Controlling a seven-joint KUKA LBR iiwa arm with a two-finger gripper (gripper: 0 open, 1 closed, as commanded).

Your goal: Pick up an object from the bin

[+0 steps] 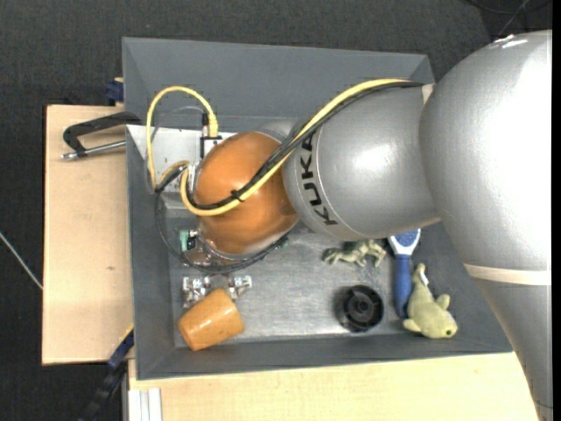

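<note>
Orange cup (pixel 210 322) lies on its side in the lower left corner of the bin (pixel 263 77), just below my gripper (pixel 216 284). My jaws stand spread, with nothing seen between them. Whether they touch the cup cannot be determined. Well to the right lie a black round part (pixel 358 309), a blue-handled brush (pixel 401 279) and a yellow plush toy (pixel 429 312).

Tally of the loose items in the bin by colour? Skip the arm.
Orange: 1, cup
Black: 1, round part
Blue and white: 1, brush
Olive-green: 2, plush animal and small figure
Total: 5
</note>
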